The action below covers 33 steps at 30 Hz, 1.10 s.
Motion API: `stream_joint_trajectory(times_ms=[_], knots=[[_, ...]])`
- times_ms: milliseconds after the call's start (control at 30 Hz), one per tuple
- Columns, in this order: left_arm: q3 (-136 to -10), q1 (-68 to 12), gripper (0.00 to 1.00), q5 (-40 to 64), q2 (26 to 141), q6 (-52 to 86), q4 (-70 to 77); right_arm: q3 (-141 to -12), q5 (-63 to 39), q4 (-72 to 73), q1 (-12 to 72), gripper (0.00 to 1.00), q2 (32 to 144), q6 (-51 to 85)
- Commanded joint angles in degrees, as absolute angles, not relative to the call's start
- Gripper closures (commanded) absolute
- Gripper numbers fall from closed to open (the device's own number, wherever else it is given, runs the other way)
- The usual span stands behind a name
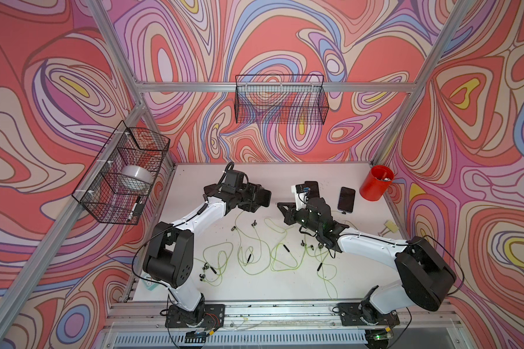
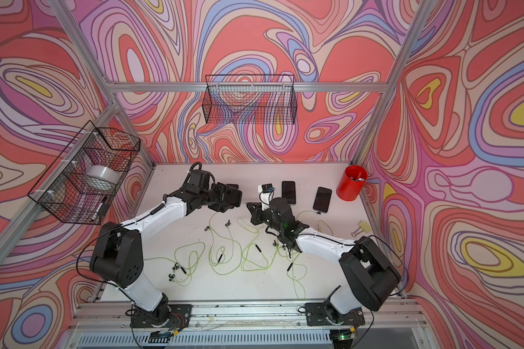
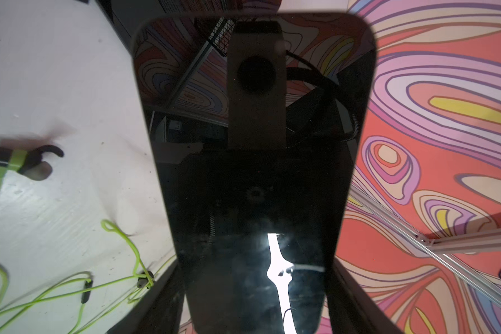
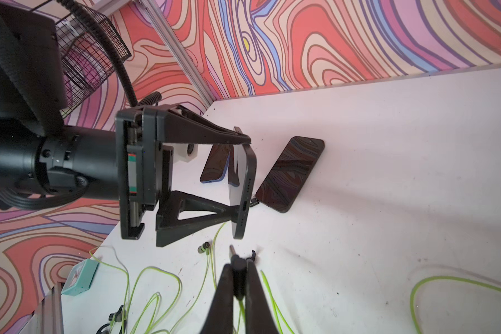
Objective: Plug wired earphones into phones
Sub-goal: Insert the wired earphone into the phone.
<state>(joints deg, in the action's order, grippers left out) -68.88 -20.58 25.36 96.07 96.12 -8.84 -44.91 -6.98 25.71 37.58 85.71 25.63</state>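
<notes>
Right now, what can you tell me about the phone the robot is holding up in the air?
The phone is flat, black and glossy with rounded corners; its screen acts like a dark mirror. It is lifted off the white table, turned on edge, clamped across its width between the left gripper's two fingers. Its thin bottom edge shows a small port and rows of tiny holes. Nothing is plugged in; the plug in the right gripper sits apart from it.
</notes>
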Motion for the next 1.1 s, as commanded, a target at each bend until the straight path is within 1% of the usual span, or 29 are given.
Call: stream_joint_trajectory(times_ms=[0,233,767,1067], knots=[[-68.47,-20.38,1.0,27.21,93.03,99.93,-2.93,-46.14,-5.76,28.45,37.81,1.0,86.79,25.37],[-67.45,-20.54,1.0,28.29,93.08,101.29,-0.68,-48.94,-6.22,29.27,37.8,1.0,89.59,24.77],[-66.57,-20.49,1.0,29.29,92.84,101.17,0.98,-51.06,-4.66,29.45,37.79,1.0,92.76,23.68],[-66.4,-20.48,1.0,29.17,92.99,101.16,1.3,-50.6,-3.48,28.81,37.7,1.0,92.13,23.51]])
